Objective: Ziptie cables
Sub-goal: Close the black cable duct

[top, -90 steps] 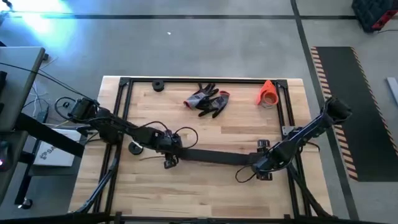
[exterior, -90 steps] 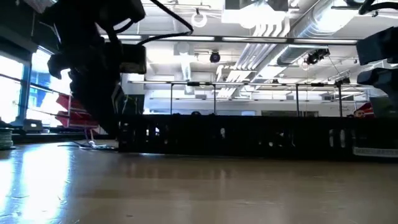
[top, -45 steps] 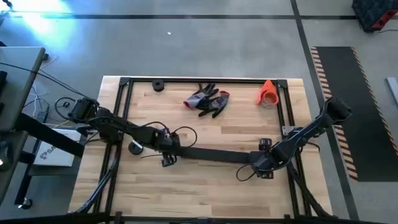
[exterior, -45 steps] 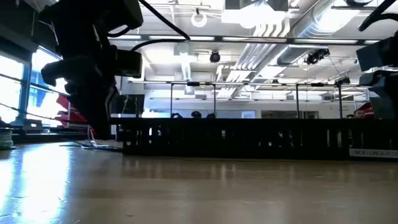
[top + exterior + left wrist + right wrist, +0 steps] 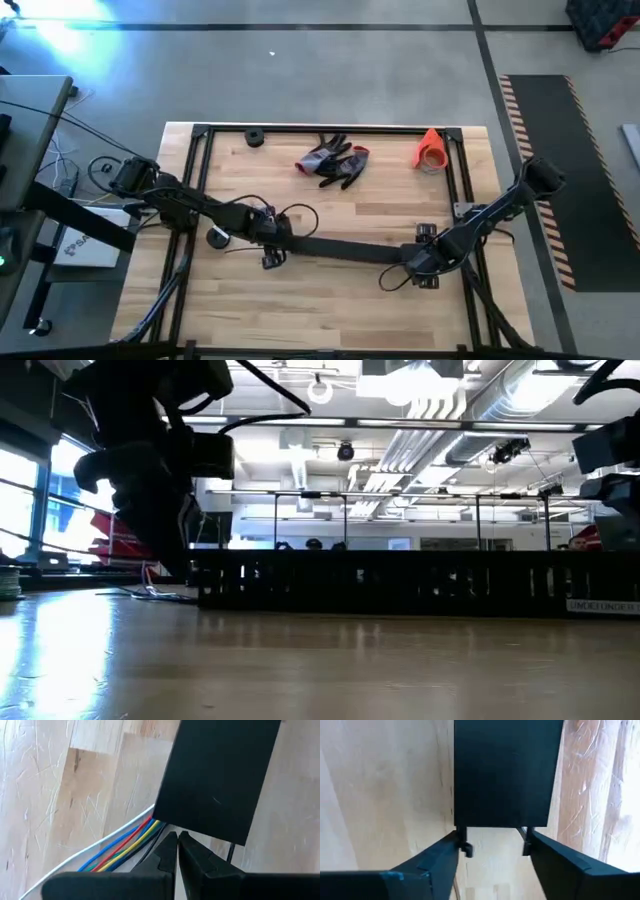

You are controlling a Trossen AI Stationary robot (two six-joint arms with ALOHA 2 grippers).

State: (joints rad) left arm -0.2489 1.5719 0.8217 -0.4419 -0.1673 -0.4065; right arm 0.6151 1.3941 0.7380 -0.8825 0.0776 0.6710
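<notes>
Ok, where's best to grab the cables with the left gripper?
Take the cables just outside the strip's end, where they lie bunched and parallel on the table. Probably come from above, closing across their run.

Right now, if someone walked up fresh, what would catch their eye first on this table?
A long black strip lies across the middle of the table, with the left gripper at one end and the right gripper at the other. In the left wrist view, coloured cables run out from under the strip's end. Near the far edge lie grey-and-red gloves and an orange cone.
</notes>
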